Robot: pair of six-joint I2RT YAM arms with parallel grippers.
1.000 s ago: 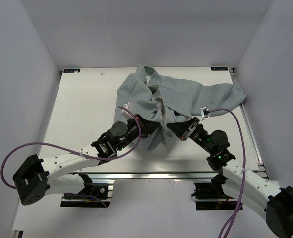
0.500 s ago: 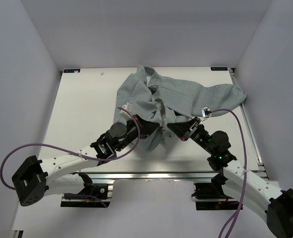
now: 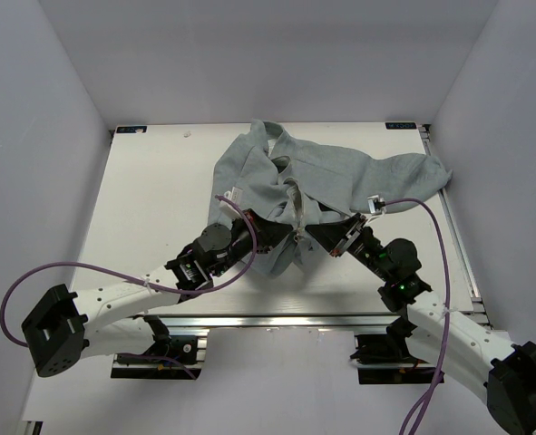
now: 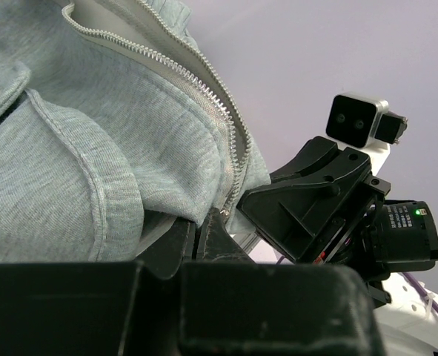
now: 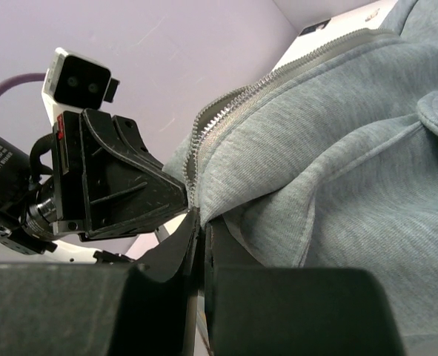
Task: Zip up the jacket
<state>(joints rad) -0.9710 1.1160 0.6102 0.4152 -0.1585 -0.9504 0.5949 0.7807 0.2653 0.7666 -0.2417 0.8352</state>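
1. Jacket (image 3: 340, 177): it lies bunched on the table (image 3: 159, 199), in the upper centre of the top view, and spreads toward the upper right. One sleeve reaches toward the table's right edge. The lower front edge points toward the bottom of the frame, between the two arms.

2. Zipper (image 4: 204, 78): in the left wrist view I see two rows of silver teeth on pale tape. They run from the upper left down to the centre of the frame. In the right wrist view a row runs from the upper right down to the centre.

3. Left gripper (image 4: 204, 228): its fingers are pressed together, pinching the jacket at the foot of the teeth rows. The pinch sits at the lower centre of the left wrist view. Grey fabric folds over it from the left.

4. Right gripper (image 5: 201, 226): its fingers are likewise pressed together, pinching the jacket's edge at the foot of its teeth row, at the lower centre of the right wrist view.

5. Relation: the two grippers face each other at the centre of the top view, tips near but apart. Each wrist view shows the opposite gripper just beyond the fabric, with its camera (image 4: 356, 119) above it.

6. Cable (image 3: 77, 267): a purple loop hangs off the left arm at the lower left.
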